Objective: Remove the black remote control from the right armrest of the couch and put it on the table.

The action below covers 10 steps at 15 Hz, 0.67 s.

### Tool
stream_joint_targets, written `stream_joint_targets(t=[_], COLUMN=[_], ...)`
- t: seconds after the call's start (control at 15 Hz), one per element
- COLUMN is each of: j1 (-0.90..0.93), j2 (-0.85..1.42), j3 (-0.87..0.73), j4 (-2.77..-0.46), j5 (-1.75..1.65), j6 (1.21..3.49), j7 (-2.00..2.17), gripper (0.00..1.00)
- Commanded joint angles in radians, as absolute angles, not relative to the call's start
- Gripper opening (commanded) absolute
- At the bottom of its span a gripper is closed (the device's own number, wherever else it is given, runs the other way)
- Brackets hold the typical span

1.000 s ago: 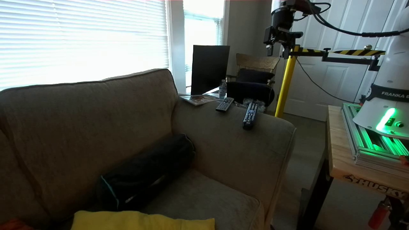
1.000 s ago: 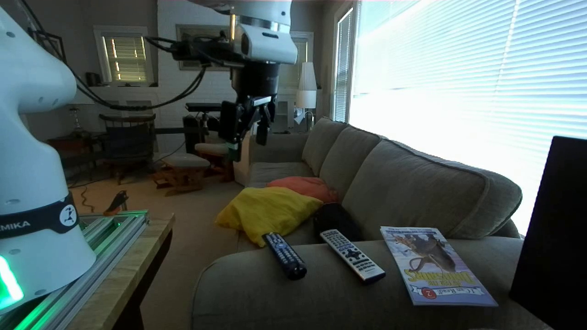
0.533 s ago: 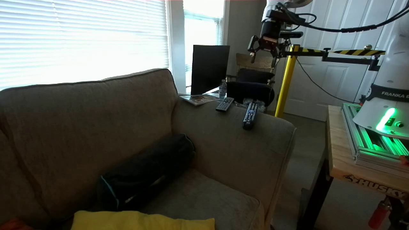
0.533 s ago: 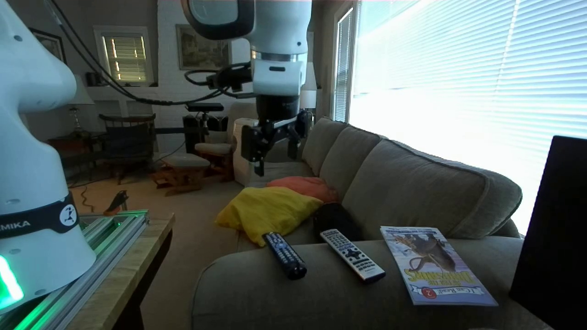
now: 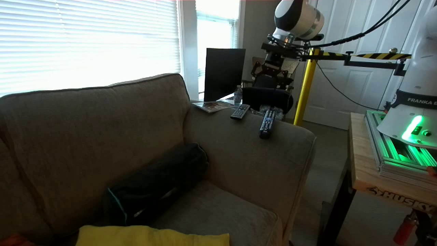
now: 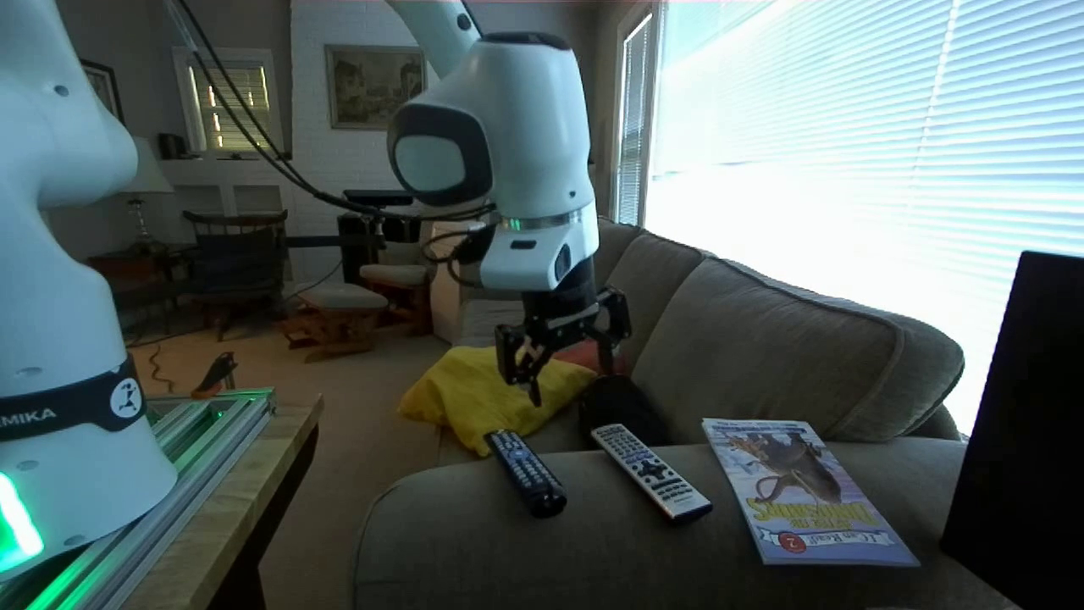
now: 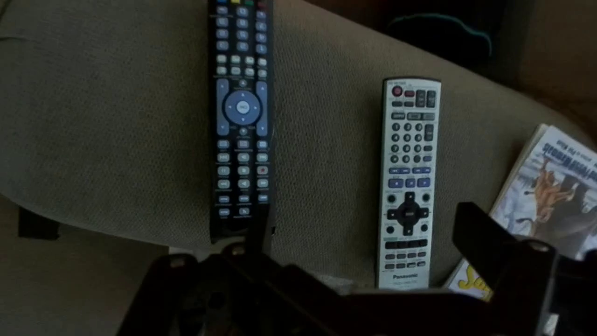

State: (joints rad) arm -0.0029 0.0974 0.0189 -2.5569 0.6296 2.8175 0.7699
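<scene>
Claw (image 6: pixel 571 381) hangs above the armrest (image 6: pixel 449 517), spread wide. The black remote (image 6: pixel 525 473) lies nearer the armrest's front edge than the grey remote (image 6: pixel 651 472).

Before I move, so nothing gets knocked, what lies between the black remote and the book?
A grey remote, on the armrest, in both exterior views and the wrist view.

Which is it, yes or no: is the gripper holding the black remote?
No, in an exterior view the gripper hangs open, clear of the black remote, which lies on the armrest.
</scene>
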Motion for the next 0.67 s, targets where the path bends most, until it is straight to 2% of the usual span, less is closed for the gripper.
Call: stream_joint_targets(t=[0.0,0.27,0.6], j1=[0.045,0.159,0.276], j2=[0.249,0.358,0.360], j3=[0.010,-0.076,-0.156], j4=[-2.506,-2.507,-2.503], j5=[0.633,0.586,0.569], j6=[2.980,3.065,2.894], j7=[0.964,1.202,1.299], gripper=[1.00,1.00,1.00])
